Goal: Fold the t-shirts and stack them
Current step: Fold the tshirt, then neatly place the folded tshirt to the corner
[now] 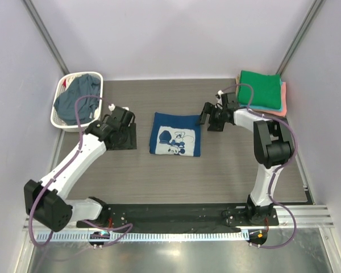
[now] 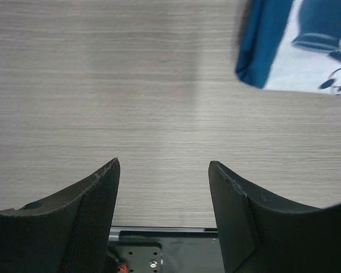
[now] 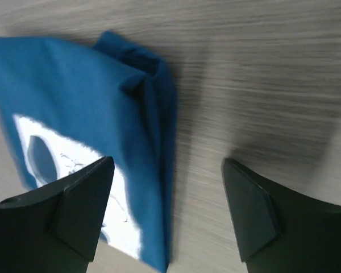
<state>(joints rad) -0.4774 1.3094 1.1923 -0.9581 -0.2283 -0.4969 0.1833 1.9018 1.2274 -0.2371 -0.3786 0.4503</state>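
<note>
On the table, folded dark blue t-shirt, white cartoon print

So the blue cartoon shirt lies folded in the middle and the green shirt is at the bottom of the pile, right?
No. The green shirt is on top of the pile, not the bottom; the top view shows it. The blue cartoon shirt does lie folded in the middle.

The left gripper is partly open with nothing in it, over the grey wood tabletop. A folded blue t-shirt with white print lies at the top right.
</note>
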